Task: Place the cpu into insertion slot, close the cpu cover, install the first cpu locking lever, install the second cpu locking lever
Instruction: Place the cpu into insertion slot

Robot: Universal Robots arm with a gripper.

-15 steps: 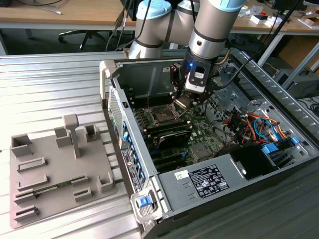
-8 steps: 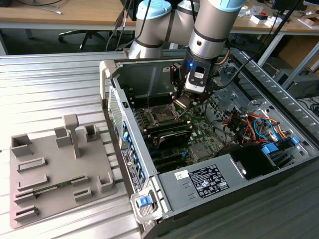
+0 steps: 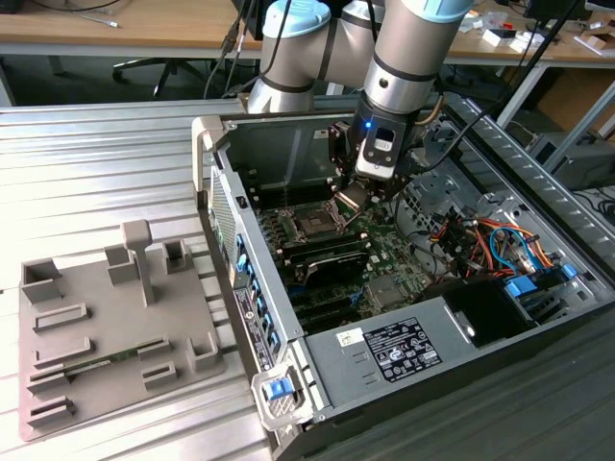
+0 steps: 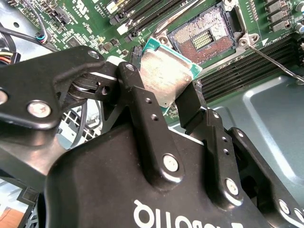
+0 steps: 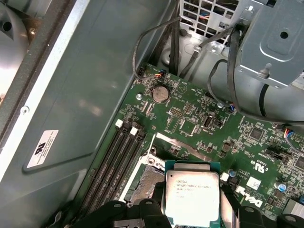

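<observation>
My gripper (image 3: 354, 197) hangs inside the open computer case, shut on the cpu (image 4: 164, 78), a thin square chip with a grey metal top and a green rim. The chip (image 5: 192, 191) is held tilted between the two black fingers (image 4: 142, 109), just above and beside the insertion slot (image 4: 209, 35). The slot lies open with its pin field bare; in the exterior view it (image 3: 315, 224) is a little to the left of the gripper. A thin silver frame edge, apparently the cpu cover (image 5: 183, 146), stands swung up at the slot's side. One thin wire locking lever (image 4: 273, 57) sticks out free beside the slot.
The case holds memory slots (image 5: 114, 161), a bundle of cables (image 3: 480, 240), a metal drive cage (image 5: 275, 42) and a power supply (image 3: 404, 346). A grey fixture plate (image 3: 106, 327) with several holders lies on the ribbed metal table at the exterior view's left.
</observation>
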